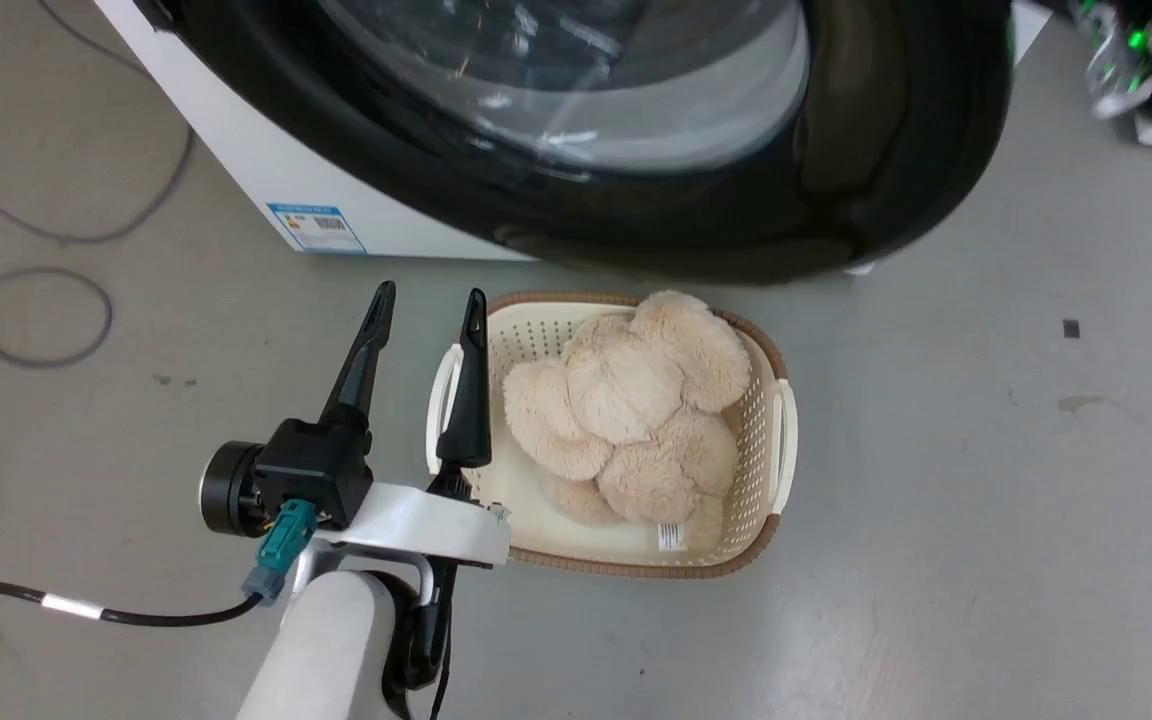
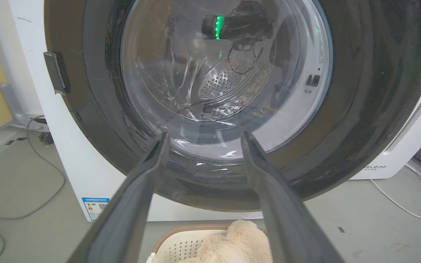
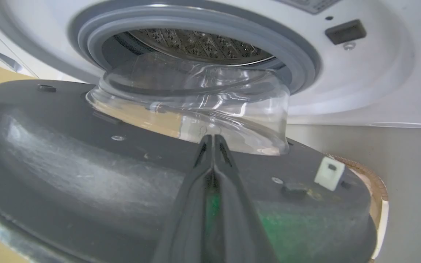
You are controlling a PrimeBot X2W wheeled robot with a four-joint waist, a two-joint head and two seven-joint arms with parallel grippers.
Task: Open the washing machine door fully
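The washing machine door [image 1: 896, 150], glossy black with a bulging clear glass window [image 1: 576, 90], stands partly open and hangs over the basket. In the left wrist view the door's outer face [image 2: 360, 91] is straight ahead. My left gripper [image 1: 431, 293] is open and empty, low above the floor, short of the door [image 2: 204, 136]. In the right wrist view the door's dark inner face [image 3: 68, 164] lies below the grey rubber-rimmed drum [image 3: 203, 40]. My right gripper [image 3: 210, 138] is shut with nothing in it, its tips at the base of the glass bowl [image 3: 196, 98].
A cream basket [image 1: 774, 440] with a beige plush toy [image 1: 636, 400] sits on the floor under the door, just right of my left gripper. Grey cables [image 1: 36, 310] trail at the left. A white appliance [image 2: 408, 146] stands right of the washer [image 1: 266, 170].
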